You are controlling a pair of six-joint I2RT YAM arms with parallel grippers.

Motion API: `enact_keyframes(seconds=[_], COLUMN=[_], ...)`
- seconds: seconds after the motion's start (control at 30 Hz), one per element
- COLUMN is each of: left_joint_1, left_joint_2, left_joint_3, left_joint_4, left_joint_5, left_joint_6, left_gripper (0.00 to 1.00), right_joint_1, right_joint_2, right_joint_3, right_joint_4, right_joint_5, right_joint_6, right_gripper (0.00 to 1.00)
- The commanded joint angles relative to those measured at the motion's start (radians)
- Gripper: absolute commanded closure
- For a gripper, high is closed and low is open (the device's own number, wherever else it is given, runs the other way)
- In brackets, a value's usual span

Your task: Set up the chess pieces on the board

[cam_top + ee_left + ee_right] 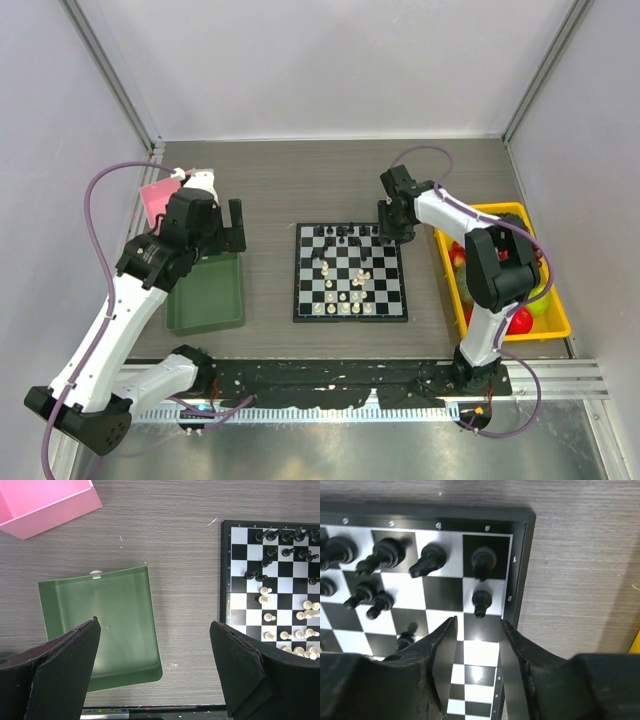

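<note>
The right tool (477,622) is hovering, jaws narrowly parted on nothing, just beside a black pawn (481,599) near the far right corner of the board (392,290), where the other chess pieces (355,282) are standing. The left tool (155,630) is hanging wide open over the green tray (125,595).

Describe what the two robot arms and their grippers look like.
Both the left arm and right arm have white links joined by black joints on black bases. A purple cable loops along each. The left gripper and right gripper each have two black, wedge-shaped fingers with a rough matte surface.
</note>
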Motion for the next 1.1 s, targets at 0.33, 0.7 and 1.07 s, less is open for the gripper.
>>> enact_keyframes(seconds=[0.33, 0.7, 1.07], left_joint_1=[0.005, 0.005, 0.005], left_joint_2=[-0.002, 0.000, 0.017], left_joint_3=[0.012, 0.023, 0.044], left_joint_4=[0.036, 0.030, 0.019], left_joint_5=[0.010, 0.008, 0.011], left_joint_6=[0.006, 0.009, 0.017], left_gripper=[0.01, 0.01, 0.01], right_joint_1=[0.163, 0.187, 0.190], right_joint_2=[-0.163, -0.060, -0.014], right_joint_3=[-0.017, 0.006, 0.021], right_joint_4=[0.021, 0.022, 0.030], right_joint_5=[-0.004, -0.063, -0.066], right_joint_6=[0.075, 0.061, 0.041], right_gripper=[0.52, 0.59, 0.70])
